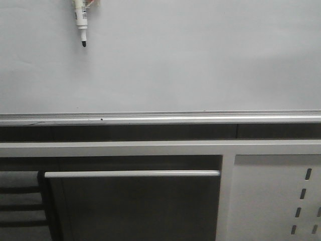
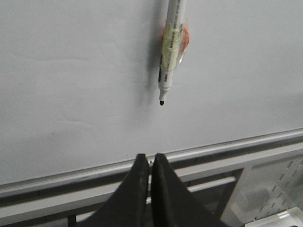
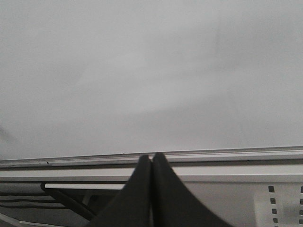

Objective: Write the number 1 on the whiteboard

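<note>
The whiteboard (image 1: 190, 60) fills the upper half of the front view, plain white, with a silver rail (image 1: 160, 118) along its lower edge. It also shows in the left wrist view (image 2: 71, 71) and the right wrist view (image 3: 151, 71). A white marker (image 1: 80, 22) hangs tip down at the board's top left, its black tip free of the surface marks; it shows in the left wrist view (image 2: 171, 47) with tape round its body. No number 1 stroke shows on the board. My left gripper (image 2: 150, 156) is shut and empty, below the marker. My right gripper (image 3: 151, 156) is shut and empty at the rail.
Below the rail runs a dark gap, then a grey cabinet with a long bar handle (image 1: 131, 173). A pale perforated panel (image 1: 281, 201) stands at the lower right. A clear plastic container corner (image 2: 279, 218) shows in the left wrist view.
</note>
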Controlling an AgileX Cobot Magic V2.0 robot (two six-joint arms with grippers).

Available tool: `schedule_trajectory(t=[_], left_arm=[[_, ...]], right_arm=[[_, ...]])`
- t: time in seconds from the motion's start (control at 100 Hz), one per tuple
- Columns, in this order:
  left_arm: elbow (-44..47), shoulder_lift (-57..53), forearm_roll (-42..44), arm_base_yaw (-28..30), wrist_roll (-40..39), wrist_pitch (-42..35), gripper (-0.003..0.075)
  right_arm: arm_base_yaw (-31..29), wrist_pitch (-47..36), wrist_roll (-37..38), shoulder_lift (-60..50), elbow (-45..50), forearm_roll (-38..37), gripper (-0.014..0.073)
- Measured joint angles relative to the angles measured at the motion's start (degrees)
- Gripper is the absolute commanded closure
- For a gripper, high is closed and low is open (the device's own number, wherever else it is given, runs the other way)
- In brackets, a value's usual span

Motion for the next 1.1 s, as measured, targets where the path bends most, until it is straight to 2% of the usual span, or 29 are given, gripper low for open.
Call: schedule_trajectory(t=[0.1,0.19,0.28,0.42,0.49,0.58,0.66,0.86,1.1], left_arm=[[-2.0,5.3,2.6,-3.9,-0.9,-5.4,0.0741],[-4.1,9.5,3.6,-4.0,-1.1,-9.8,0.074],[-6.7,12.1,4.0,-2.2,-1.1,-11.1,0.074],[-10.5,13.0,4.3,3.7,-2.3,-4.4,0.0701],[-11.5,13.1,4.7,7.6,-4.2,-0.1,0.0635],[-11.7,13.1,5.5,12.6,-7.0,6.4,0.0511],[-11.7,13.1,6.4,16.1,-9.1,11.6,0.0444],[-11.7,14.1,14.2,18.1,-14.1,15.4,0.044],[-11.7,21.1,19.4,18.1,-19.6,12.3,0.0439]], right_arm=[[0.0,-0.1,0.0,0.7,0.0,-0.2,0.0657],[0.0,-0.1,0.0,1.0,0.0,-0.2,0.0657],[0.0,0.4,0.0,1.0,0.0,-0.2,0.0657],[0.0,1.2,0.0,1.0,0.0,-0.3,0.0657],[0.0,1.6,0.0,1.0,0.0,-0.4,0.0657],[0.0,2.0,0.0,1.0,0.0,-0.4,0.0657],[0.0,2.2,0.0,1.0,0.0,-0.4,0.0657],[0.0,2.6,0.0,1.0,0.0,-0.5,0.0657],[0.0,2.7,0.0,1.0,0.0,-0.5,0.0657]])
